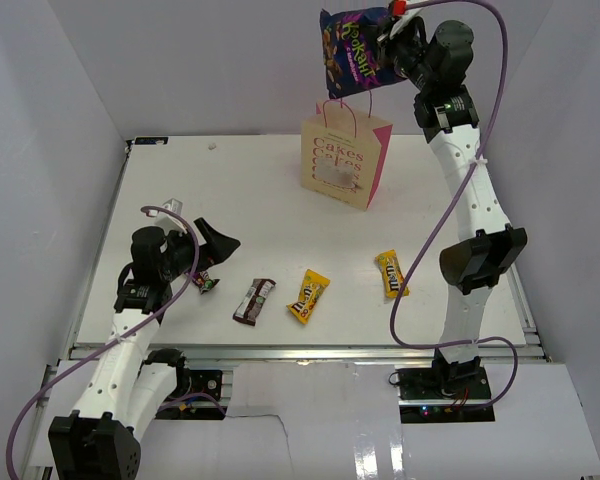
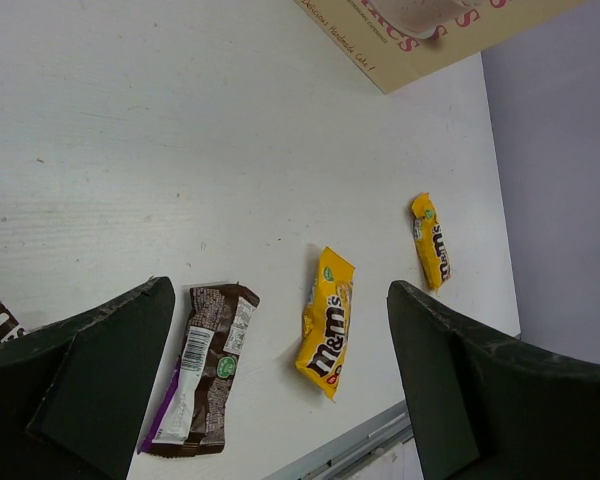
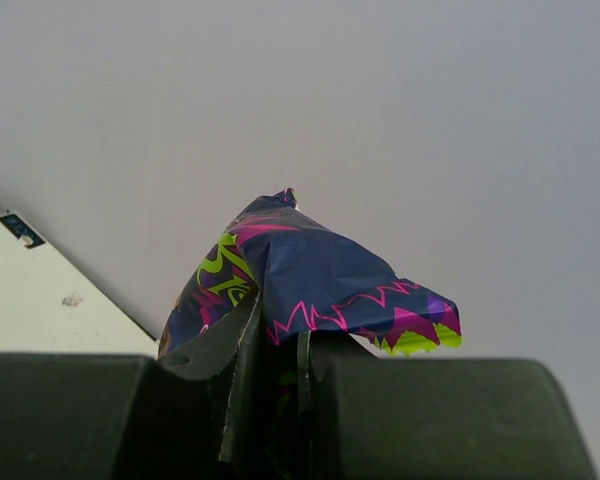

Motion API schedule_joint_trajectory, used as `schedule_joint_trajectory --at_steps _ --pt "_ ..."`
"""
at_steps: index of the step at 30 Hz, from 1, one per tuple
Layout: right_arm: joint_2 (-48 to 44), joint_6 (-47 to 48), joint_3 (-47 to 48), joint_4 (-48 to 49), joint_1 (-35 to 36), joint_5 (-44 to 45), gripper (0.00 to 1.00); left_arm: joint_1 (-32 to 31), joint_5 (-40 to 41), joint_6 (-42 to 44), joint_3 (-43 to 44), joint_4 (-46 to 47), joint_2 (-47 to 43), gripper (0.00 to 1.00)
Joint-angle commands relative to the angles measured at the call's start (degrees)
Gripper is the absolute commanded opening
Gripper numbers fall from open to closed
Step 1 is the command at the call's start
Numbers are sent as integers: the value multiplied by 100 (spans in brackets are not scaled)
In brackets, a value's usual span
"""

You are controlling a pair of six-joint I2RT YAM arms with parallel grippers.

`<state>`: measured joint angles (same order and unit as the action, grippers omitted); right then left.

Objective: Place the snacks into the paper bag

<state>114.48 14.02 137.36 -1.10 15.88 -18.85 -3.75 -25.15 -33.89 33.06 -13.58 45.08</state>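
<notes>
Dangling lg purple bag (image 1: 352, 50) over paper bag (image 1: 345, 155) w/ R gripper (image 1: 391, 38) clamped on it, L gripper (image 1: 212, 262) jaws wide apart + empty, leaving brown bar (image 1: 253, 300), 2 yellow packs (image 1: 308, 296) (image 1: 391, 273), sm packet (image 1: 208, 283) on table (image 1: 260, 190).

A lab robot cell: a white table (image 1: 180, 180) boxed in by plain white panels (image 1: 40, 150).

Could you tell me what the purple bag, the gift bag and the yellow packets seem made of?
Purple bag: likely thin glossy plastic film, creasing sharply in the right gripper. Gift bag: matte cream paper or card, crisp folded edges. Yellow packets: probably shiny printed plastic wrap, ends crimped flat.
</notes>
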Motion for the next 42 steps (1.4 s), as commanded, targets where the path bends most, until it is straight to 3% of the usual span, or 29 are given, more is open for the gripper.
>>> schedule_joint_trajectory --at_steps 1,16,28,42 --pt "-514 127 -25 1112 -172 -206 8 32 -131 -30 -45 137 -113 98" --pt "-953 680 -1071 752 -410 -1533 8 23 -219 -74 -133 330 -52 98" --pt "-1190 1374 -1747 269 -401 -1876 8 23 -280 -91 -195 409 -26 98" --pt "-1560 1973 -2801 137 -279 -1421 8 23 -395 -144 -265 646 124 98"
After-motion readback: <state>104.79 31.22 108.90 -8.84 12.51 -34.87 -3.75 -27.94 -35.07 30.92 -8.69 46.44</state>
